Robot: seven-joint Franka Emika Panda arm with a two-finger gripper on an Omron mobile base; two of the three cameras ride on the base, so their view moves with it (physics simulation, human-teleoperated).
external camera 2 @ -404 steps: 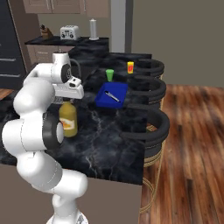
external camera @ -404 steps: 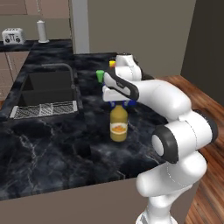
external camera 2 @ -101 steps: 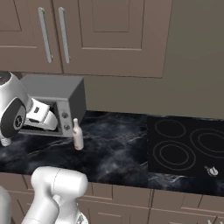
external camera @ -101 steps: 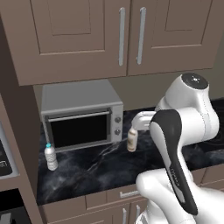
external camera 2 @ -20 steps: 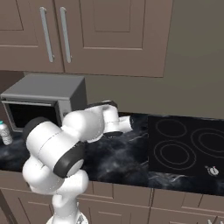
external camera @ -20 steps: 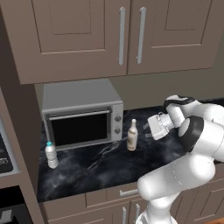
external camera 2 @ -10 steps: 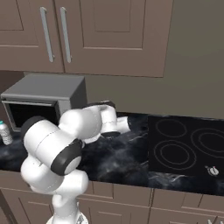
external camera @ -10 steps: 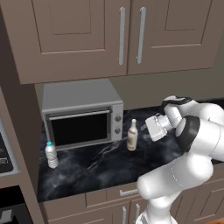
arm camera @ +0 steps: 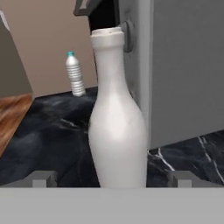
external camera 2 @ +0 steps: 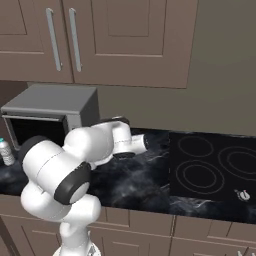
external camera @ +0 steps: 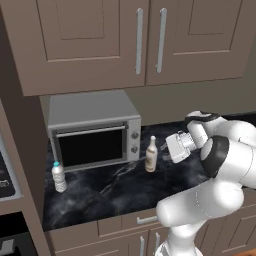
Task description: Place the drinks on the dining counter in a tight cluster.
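Note:
A slim white narrow-necked bottle [external camera: 151, 155] stands upright on the black marble counter [external camera: 110, 192], just right of the toaster oven. My gripper [external camera: 167, 150] is level with it from the right, open. In the hand view the white bottle [arm camera: 116, 131] stands centred and close between my fingertips [arm camera: 43, 179], and I see no contact with it. A small clear water bottle [external camera: 59, 176] with a blue cap stands at the counter's left end, and this water bottle [arm camera: 75, 74] shows far behind in the hand view. The dining counter is out of view.
A grey toaster oven [external camera: 95, 127] sits against the wall directly beside the white bottle. Brown wall cabinets [external camera: 140, 40] hang above. A black cooktop [external camera 2: 212, 170] lies in the counter to the right. My own arm [external camera 2: 75, 155] hides the bottle in the right base view.
My hand has edged slightly left, closer to the white bottle. The jaws stay wide apart and both bottles stand where they were.

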